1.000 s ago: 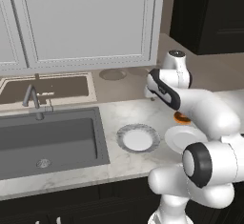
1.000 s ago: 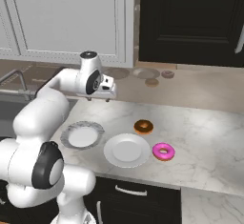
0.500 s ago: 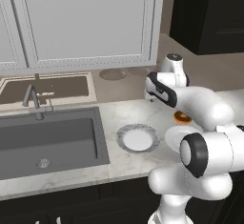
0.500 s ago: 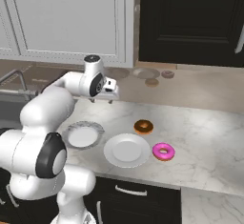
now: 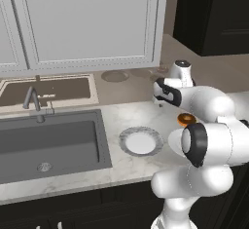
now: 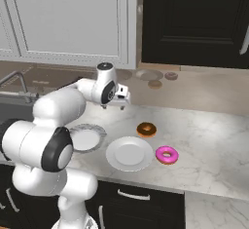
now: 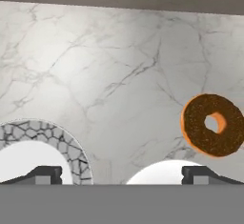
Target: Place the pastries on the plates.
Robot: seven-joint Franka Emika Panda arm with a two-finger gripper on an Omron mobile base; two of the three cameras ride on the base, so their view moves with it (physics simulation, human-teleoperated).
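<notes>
Marble surface point(image 6: 209, 140) carries everything: the brown doughnut point(image 6: 146, 129) just behind the white plate point(image 6: 129, 153), pink doughnut point(image 6: 167, 154) at its right, speckled plate point(image 6: 86, 138) left. Gripper point(image 6: 115, 105) hovers above, wide open, empty.

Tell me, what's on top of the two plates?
Nothing yet. The plain white round plate and the grey speckled-rim plate both sit bare on the marble counter. The robot arm hides the left part of the speckled plate, so that bit can't be seen.
</notes>
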